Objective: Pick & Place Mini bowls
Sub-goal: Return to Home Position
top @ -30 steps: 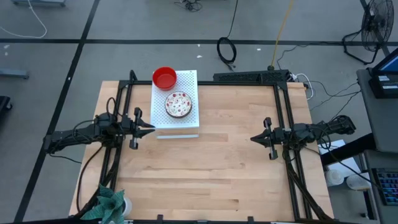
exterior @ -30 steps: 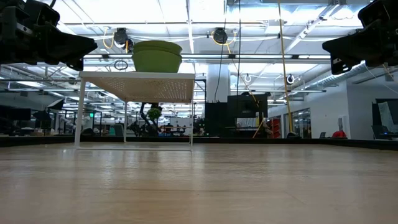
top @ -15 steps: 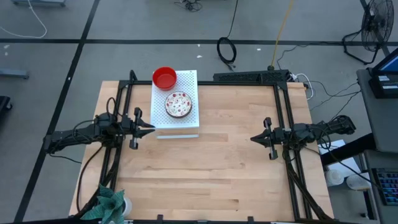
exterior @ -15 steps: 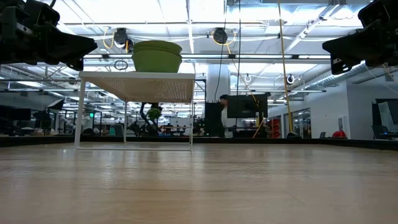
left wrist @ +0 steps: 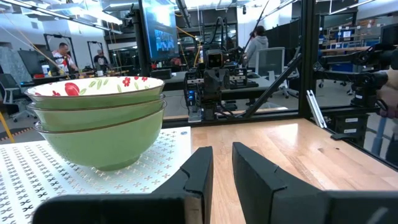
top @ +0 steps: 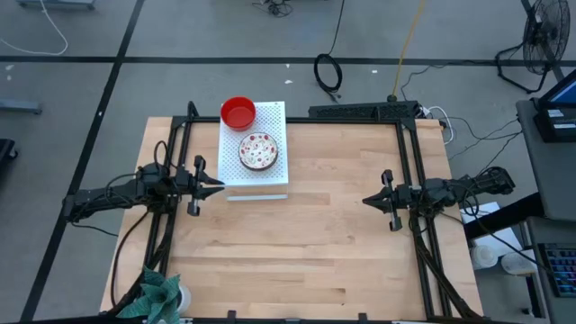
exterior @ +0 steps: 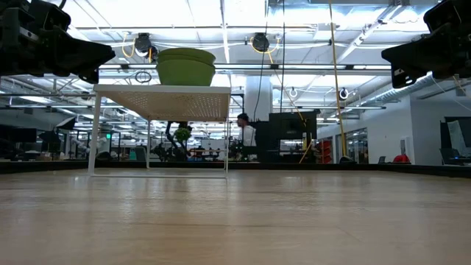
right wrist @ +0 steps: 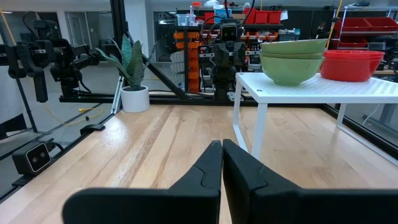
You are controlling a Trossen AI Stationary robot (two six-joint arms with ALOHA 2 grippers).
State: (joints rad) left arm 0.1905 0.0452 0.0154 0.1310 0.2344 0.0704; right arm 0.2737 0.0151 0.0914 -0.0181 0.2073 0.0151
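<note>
A stack of white floral bowls, green outside, rests by its base on a white perforated stand. A stack of red bowls sits on the stand's far left corner and also shows in the right wrist view. My left gripper hovers just left of the stand's near edge, with a narrow gap between its fingers, and is empty. My right gripper hovers over the table's right half, shut and empty.
The stand is raised on thin white legs at the table's far left. The wooden tabletop stretches to the near and right sides. A potted plant is at the near left corner. A person is in the room behind.
Both arms and the bowls have kept still. A person in the room behind the table has walked toward the left.
</note>
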